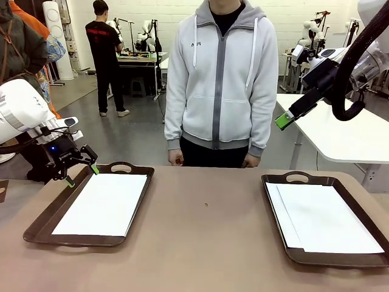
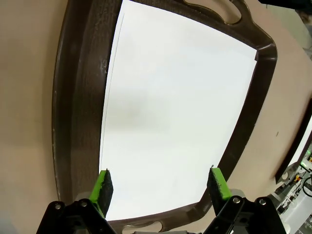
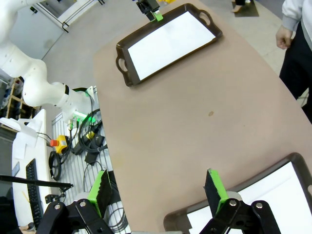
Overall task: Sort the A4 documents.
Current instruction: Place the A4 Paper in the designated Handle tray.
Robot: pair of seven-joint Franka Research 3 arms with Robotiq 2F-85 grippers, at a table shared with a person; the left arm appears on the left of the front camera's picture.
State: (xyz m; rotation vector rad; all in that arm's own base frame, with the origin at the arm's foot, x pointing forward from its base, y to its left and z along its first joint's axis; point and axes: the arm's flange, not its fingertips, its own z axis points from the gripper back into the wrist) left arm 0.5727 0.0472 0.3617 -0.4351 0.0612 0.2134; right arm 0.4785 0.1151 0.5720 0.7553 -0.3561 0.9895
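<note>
While person's hand (image 3: 282, 36) stands sideways, paper edges (image 2: 113, 73) staggered

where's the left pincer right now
In the front view the left pincer hangs open at the table's left side, over the far left corner of the left tray, just above the white sheets lying in it.

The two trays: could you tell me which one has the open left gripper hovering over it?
The tray on the robot's left; the left gripper hangs above its far corner.
</note>
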